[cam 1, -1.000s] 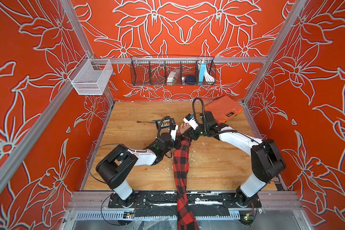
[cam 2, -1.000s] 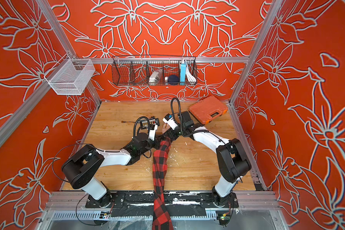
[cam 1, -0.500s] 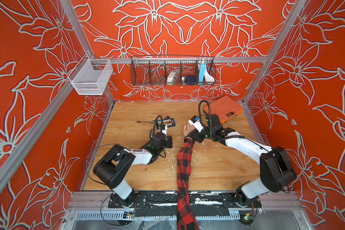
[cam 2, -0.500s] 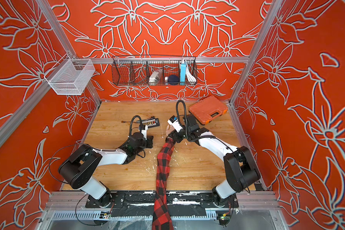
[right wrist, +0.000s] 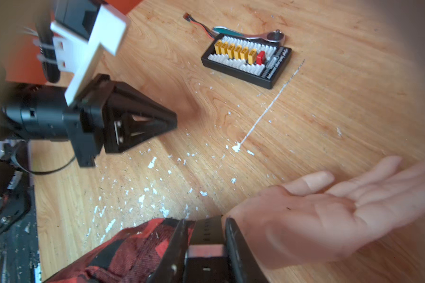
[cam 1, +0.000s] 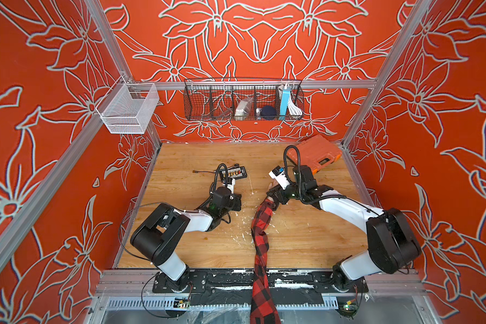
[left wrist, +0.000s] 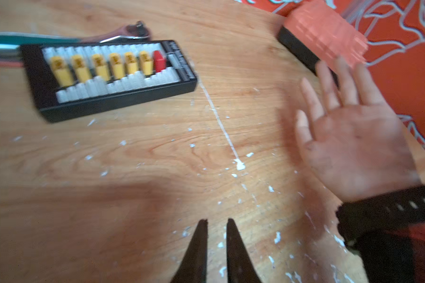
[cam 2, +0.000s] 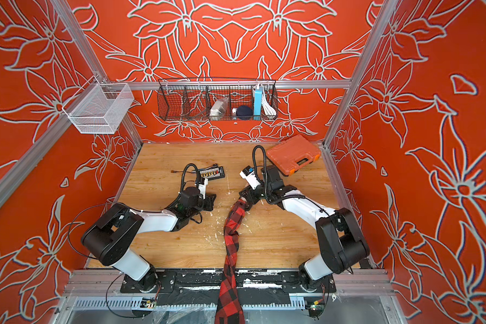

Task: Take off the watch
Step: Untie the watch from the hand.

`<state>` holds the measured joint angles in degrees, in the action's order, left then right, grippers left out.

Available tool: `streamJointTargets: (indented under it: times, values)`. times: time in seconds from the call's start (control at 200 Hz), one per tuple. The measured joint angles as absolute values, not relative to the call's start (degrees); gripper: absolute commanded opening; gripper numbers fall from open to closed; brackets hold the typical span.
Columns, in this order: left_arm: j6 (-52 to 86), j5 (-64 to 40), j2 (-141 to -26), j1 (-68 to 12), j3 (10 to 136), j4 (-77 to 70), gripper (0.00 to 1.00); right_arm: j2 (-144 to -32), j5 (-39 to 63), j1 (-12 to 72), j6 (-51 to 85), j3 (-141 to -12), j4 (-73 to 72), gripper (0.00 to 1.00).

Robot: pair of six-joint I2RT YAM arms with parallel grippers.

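The watch's black perforated strap (right wrist: pixel 207 229) circles a person's wrist, between an open palm (right wrist: pixel 317 215) and a red-and-black plaid sleeve (cam 1: pixel 260 224). My right gripper (right wrist: pixel 205 221) is shut on that strap, one finger on each side. In both top views the right gripper (cam 1: pixel 272 195) sits over the wrist, hiding the watch there. In the left wrist view the watch strap (left wrist: pixel 388 210) shows at the edge beside the hand (left wrist: pixel 353 147). My left gripper (left wrist: pixel 216 220) hovers over bare wood to the left of the wrist, jaws a narrow gap apart and holding nothing.
A black board with yellow connectors (cam 1: pixel 233 173) and a ratchet wrench (right wrist: pixel 260 35) lie behind the left gripper. An orange tool case (cam 1: pixel 314 155) sits at the back right. A black wire basket (cam 1: pixel 243 101) and a white mesh basket (cam 1: pixel 128 109) hang on the walls.
My left gripper has pulled back leftward from the wrist and its jaws have parted slightly. The hand, sleeve and right gripper have shifted to the right together.
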<state>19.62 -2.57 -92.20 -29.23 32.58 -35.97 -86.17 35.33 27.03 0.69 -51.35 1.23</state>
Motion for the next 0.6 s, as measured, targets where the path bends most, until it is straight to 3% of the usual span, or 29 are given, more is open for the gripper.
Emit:
streamJointTargets:
  times: [0.28,0.596]
  values:
    - [15.0,-11.8,-95.1,-30.0,36.0,-40.7,0.23,-89.0,40.1,27.0,4.1,-51.2,-8.1,0.0]
    - [12.8,-14.5,-95.5,-30.8,35.8,-41.2,0.25,-95.7,41.9,27.1,8.9,-47.4,-22.8,0.0]
